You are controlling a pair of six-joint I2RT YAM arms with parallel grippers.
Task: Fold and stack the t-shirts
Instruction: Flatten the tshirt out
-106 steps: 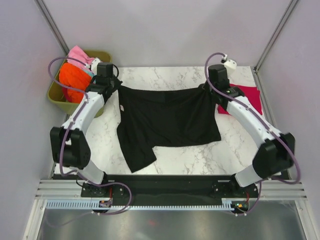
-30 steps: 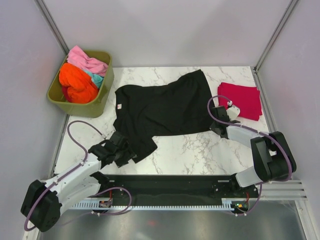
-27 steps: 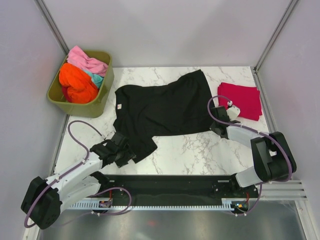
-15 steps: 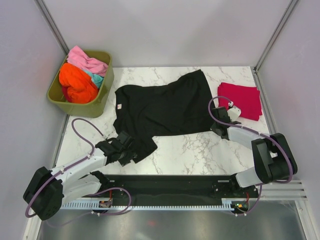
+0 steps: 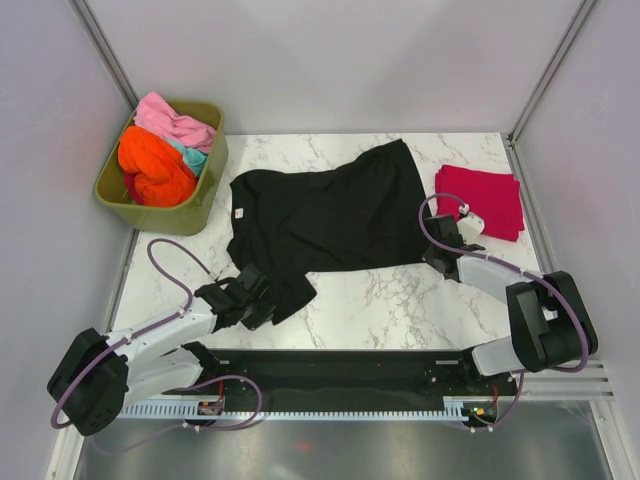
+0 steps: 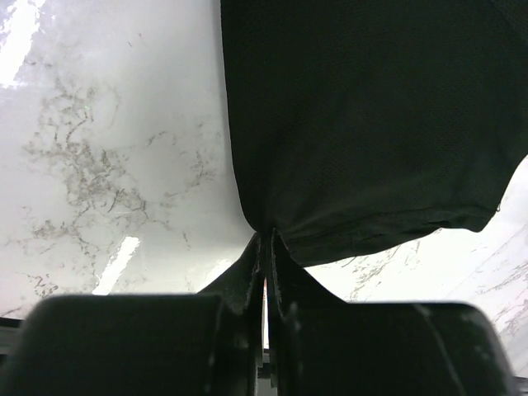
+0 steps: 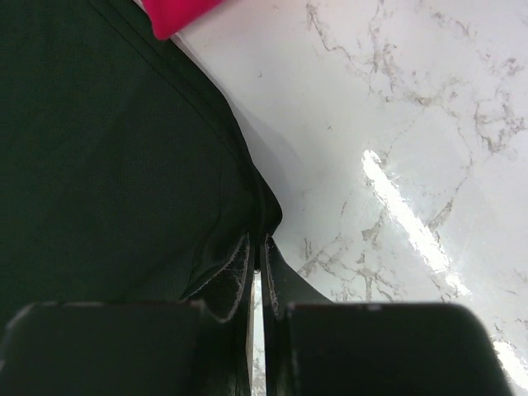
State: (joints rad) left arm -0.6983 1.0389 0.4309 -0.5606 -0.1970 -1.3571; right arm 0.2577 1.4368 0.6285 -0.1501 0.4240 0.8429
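Observation:
A black t-shirt lies spread on the marble table, its small label at the left. My left gripper is low at the near-left sleeve and shut on the cloth; in the left wrist view the jaws pinch the black hem. My right gripper holds the shirt's near-right corner, and the right wrist view shows it shut on that edge. A folded crimson t-shirt lies at the far right, its corner showing in the right wrist view.
An olive-green tub stands at the far left, holding orange, pink and teal shirts. Grey walls close in the table on three sides. The arm bases sit along the near edge.
My left gripper moved a long way down to the sleeve and closed on the black cloth. The right gripper stayed shut on the shirt's corner; the shirt has not shifted.

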